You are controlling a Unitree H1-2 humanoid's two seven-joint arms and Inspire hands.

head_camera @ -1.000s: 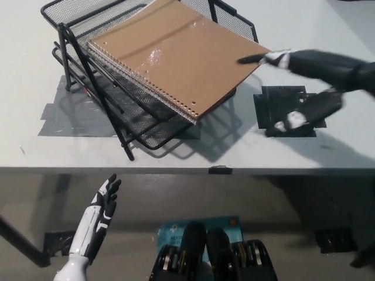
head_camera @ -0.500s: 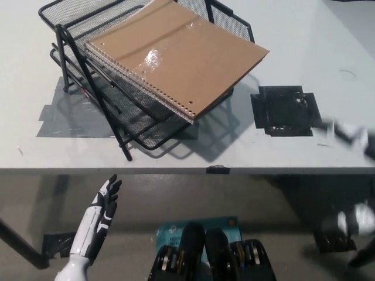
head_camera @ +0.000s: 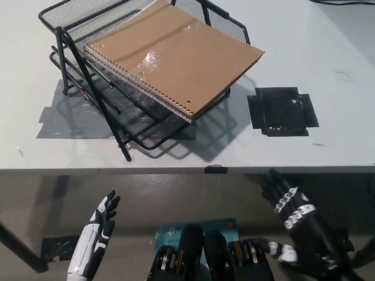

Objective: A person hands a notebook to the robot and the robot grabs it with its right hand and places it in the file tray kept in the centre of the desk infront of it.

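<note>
So the black right hand (head_camera: 296,225) has let go and dropped below the desk edge, fingers spread and empty like the resting white left hand (head_camera: 96,234), leaving the spiral notebook (head_camera: 176,55) on the wire file tray's (head_camera: 70,12) top tier, looks basically done.

L robot hand (head_camera: 99,225) & R robot hand (head_camera: 296,213) low, both empty, fingers spread.

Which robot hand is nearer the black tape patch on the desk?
Right. The right robot hand sits just below the black tape patch; the left robot hand hangs far lower left.
</note>
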